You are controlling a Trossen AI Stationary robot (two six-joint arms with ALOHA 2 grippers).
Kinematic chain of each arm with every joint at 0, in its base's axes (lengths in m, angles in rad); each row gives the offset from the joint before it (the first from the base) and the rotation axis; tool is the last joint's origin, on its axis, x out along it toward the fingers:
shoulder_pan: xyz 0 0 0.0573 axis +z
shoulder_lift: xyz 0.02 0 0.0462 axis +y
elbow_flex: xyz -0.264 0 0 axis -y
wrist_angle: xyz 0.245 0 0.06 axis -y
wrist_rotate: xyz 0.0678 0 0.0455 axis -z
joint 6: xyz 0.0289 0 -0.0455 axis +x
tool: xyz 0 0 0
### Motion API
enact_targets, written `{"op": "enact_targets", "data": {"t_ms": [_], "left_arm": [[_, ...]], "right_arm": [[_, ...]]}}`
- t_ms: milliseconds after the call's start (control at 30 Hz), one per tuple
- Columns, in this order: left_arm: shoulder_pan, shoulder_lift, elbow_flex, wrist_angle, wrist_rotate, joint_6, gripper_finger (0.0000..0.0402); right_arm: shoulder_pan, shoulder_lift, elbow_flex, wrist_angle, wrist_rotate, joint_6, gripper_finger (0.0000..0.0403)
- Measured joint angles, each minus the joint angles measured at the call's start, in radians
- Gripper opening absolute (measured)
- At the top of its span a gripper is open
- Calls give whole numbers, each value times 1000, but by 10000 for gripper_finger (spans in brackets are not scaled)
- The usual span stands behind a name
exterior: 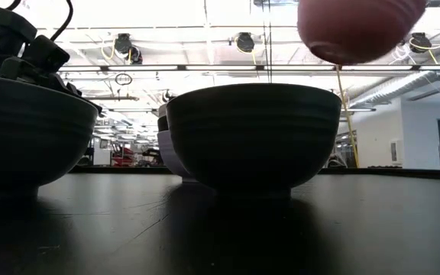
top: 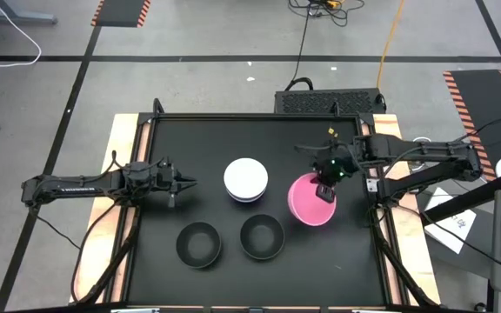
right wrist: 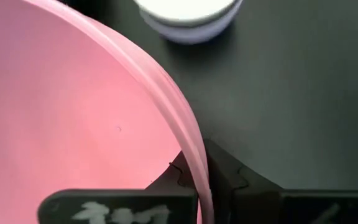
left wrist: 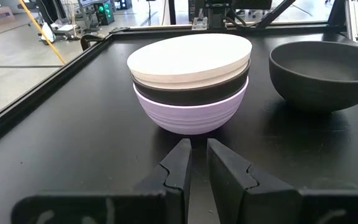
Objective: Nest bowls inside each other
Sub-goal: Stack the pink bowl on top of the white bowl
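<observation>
Right pincer [top: 324,192] clamped on pink bowl [top: 307,202] rim, lifted off table, left pincer [top: 185,183] nearly closed, empty, facing white-topped stack [top: 245,180]

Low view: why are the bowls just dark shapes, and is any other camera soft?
Low view: bright ceiling lights behind backlight the black bowl, and the pink bowl overhead is blurred. Right wrist view: the right gripper pinches the pink rim, sharp, while the stacked bowls beyond are out of focus. Left wrist view: evenly lit and sharp.
</observation>
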Motion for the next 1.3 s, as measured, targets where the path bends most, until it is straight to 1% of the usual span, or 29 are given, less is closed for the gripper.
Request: {"op": "enact_targets", "data": {"t_ms": [133, 200, 267, 333, 500, 600, 767, 900, 1033, 1133, 1300], "left_arm": [[0, 0, 0, 14, 0, -1, 56], [0, 0, 0, 14, 0, -2, 56], [0, 0, 0, 14, 0, -4, 56], [0, 0, 0, 13, 0, -7, 56], [0, 0, 0, 14, 0, -3, 56], [0, 0, 0, 19, 0, -3, 56], [0, 0, 0, 25, 0, -3, 56], [0, 0, 0, 21, 0, -5, 56], [0, 0, 0, 12, 0, -8, 56], [0, 0, 0, 11, 0, -7, 56], [0, 0, 0, 10, 1, -7, 56]], "right_arm": [[-57, 0, 6, 52, -9, -71, 0], [-94, 0, 6, 43, -51, -85, 0], [-128, 0, 6, 30, -80, -99, 0], [-154, 0, 6, 19, -83, -107, 0], [-230, 17, 54, -83, -133, -115, 0], [-254, 57, 99, -166, -135, -139, 0], [-272, 159, 190, -228, -161, -200, 0], [-272, 225, 240, -204, -183, -262, 0], [-280, 266, 273, -137, -197, -301, 0], [-302, 296, 303, -123, -238, -324, 1], [-343, 371, 366, -135, -239, -344, 2]]}}
